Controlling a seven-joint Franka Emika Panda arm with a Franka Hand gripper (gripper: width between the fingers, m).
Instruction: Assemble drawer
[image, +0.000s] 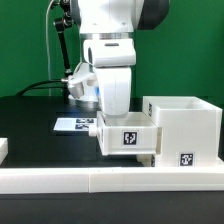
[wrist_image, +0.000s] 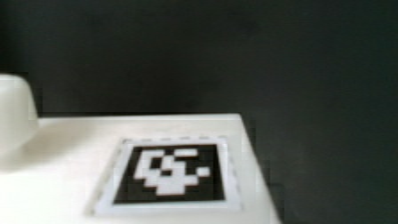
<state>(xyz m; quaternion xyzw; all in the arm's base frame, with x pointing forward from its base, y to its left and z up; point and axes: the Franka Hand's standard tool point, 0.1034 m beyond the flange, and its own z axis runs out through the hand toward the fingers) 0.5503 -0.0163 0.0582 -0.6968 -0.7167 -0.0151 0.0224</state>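
Observation:
The large white casing (image: 186, 122) stands at the exterior view's right, open at the top, with a tag on its front. A white tray (image: 127, 137) with a square tag sits against the casing's left side, low over the table. My gripper (image: 113, 116) comes down onto the tray's left part. Its fingertips are hidden by the hand and the tray. The wrist view shows the tray's white tagged face (wrist_image: 173, 170) from very close, with a rounded white shape (wrist_image: 15, 112) beside it. No fingers show there.
The marker board (image: 74, 125) lies on the dark table behind the tray. The low white rail (image: 100, 180) runs along the front edge. A white piece (image: 3, 150) shows at the exterior view's left edge. A black cable hangs behind the arm.

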